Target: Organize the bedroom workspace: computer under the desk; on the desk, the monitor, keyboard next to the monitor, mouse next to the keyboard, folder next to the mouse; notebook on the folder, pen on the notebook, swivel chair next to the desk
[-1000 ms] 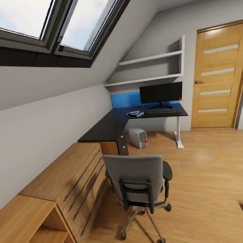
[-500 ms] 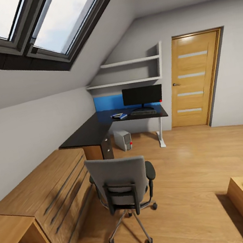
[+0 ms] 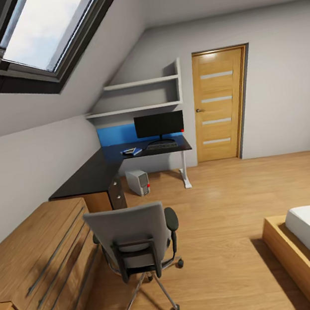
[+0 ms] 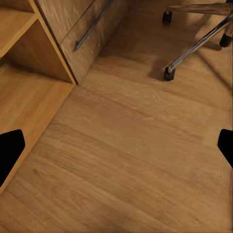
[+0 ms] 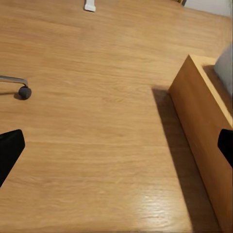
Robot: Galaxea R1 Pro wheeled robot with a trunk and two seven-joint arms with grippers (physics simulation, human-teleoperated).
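Two pincers idle and spread; robot stands off from the worktop, last step pending.

Monitor [image 3: 159, 124] and keyboard [image 3: 162, 145] sit on the black worktop [image 3: 85, 176]; computer [image 3: 138, 182] stands on the floor under it. Blue folder [image 3: 135, 151] lies left of the keyboard, apparently with something light stacked on it; mouse and pen too small to resolve. Swivel chair [image 3: 135, 241] stands well apart from the worktop, back toward the camera, beside the wooden drawer unit [image 3: 40, 267]. Left pincer [image 4: 116, 148] and right pincer [image 5: 116, 150] hang over bare floor, fingertips wide apart, holding nothing. Judged step: chair positioning. Next move calls for approaching the chair and pushing it toward the worktop.
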